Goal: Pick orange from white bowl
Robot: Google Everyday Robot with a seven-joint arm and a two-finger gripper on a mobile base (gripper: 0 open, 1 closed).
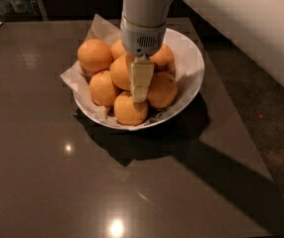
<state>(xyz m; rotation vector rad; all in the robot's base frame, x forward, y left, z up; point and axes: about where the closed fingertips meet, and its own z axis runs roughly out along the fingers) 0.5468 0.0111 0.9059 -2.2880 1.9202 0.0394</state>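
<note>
A wide white bowl (191, 58) lined with crinkled whitish paper holds a heap of several oranges on the dark table. The large, slightly oval orange (119, 72) sits at the middle top of the heap. My gripper (140, 94) hangs straight down from the white arm over the bowl's centre. It is low in the heap, right against the right side of that orange and above the front squarish orange (128, 110). It hides part of the large orange and the ones behind it.
Smaller oranges lie at the left (95, 55), front left (104, 88) and right (163, 89) of the heap. The dark glossy table (57, 172) ends at a right edge, with dark floor (271, 133) beyond.
</note>
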